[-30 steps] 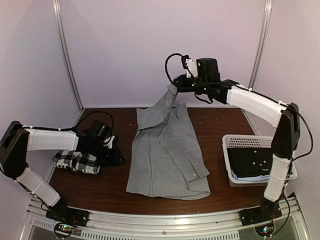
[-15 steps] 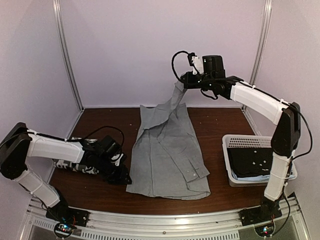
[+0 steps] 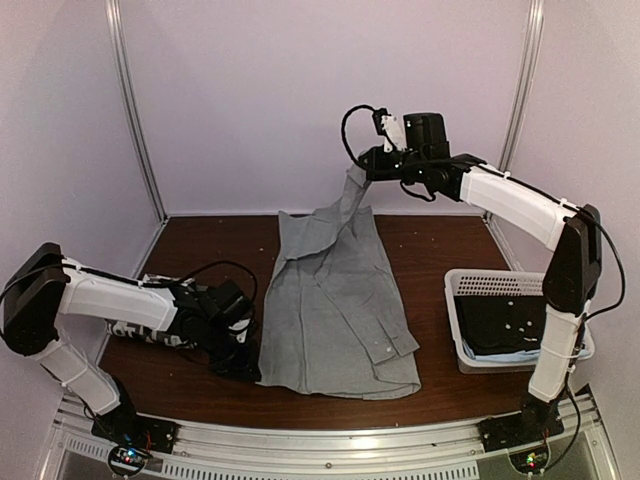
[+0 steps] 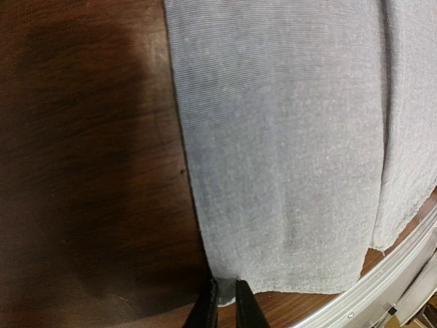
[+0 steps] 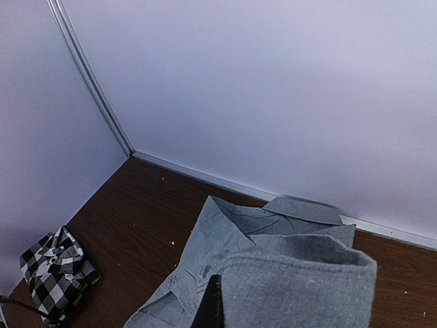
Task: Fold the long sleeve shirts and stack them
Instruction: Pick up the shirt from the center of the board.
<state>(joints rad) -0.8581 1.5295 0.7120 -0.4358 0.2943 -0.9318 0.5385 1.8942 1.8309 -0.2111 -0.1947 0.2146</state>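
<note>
Pale walls stood close around a dark brown table [image 3: 430, 250]. On it lay the grey shirt [image 3: 335, 300], spread flat in the middle. It lay the long way from the near edge to the back wall, with its collar at the far end. One sleeve went up off the table at the back, and the right gripper [image 3: 364, 170] was clamped on it, holding it high. The bottom hem lay just beside the metal rail [image 4: 382, 280] at the near edge.

The left gripper [image 4: 224, 290] sat low at the near left corner of the hem. Its jaws were almost together, but I could not tell if they pinched the cloth.

Bare wood showed on both sides of the grey shirt. The checked shirt [image 5: 54, 270] lay folded at the left. A white basket [image 3: 520, 285] with dark cloth inside stood at the right, apart from the grey shirt.
</note>
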